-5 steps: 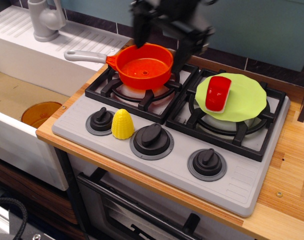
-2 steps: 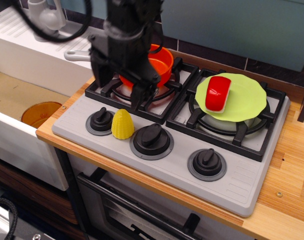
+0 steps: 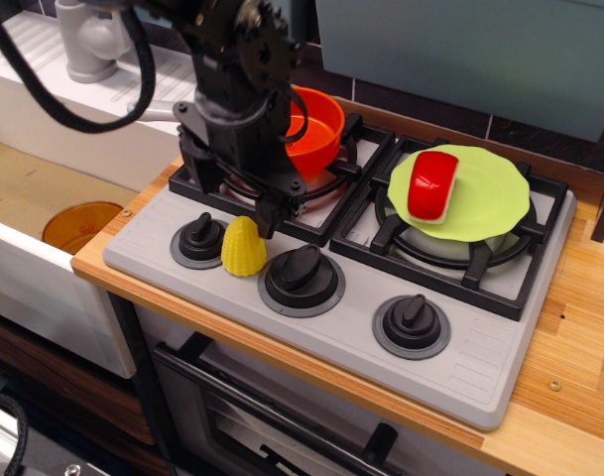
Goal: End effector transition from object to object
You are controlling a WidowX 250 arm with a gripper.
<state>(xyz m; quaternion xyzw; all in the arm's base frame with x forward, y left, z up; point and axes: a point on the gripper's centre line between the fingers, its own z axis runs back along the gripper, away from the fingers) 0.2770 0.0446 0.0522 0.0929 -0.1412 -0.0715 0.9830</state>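
Observation:
My black gripper (image 3: pixel 232 203) hangs from a bulky black arm with cables over the front of the left burner. Its two fingers point down and stand apart, open and empty. The yellow toy corn (image 3: pixel 243 247) stands on the grey stove front, just below and between the fingers. The right finger (image 3: pixel 269 214) is close beside the corn's top; I cannot tell if it touches. The orange pot (image 3: pixel 314 132) sits on the left burner behind the gripper, half hidden by the arm.
A red block (image 3: pixel 432 185) lies on a green plate (image 3: pixel 490 198) on the right burner. Three black knobs (image 3: pixel 302 275) line the stove front. A white sink (image 3: pixel 44 109) with a grey tap (image 3: pixel 88 40) is at left. An orange bowl (image 3: pixel 78 225) lies below.
The arm has swung from behind the orange pot to the left and forward, then lowered to just above the yellow corn. The fingers stay open. Nothing else has moved.

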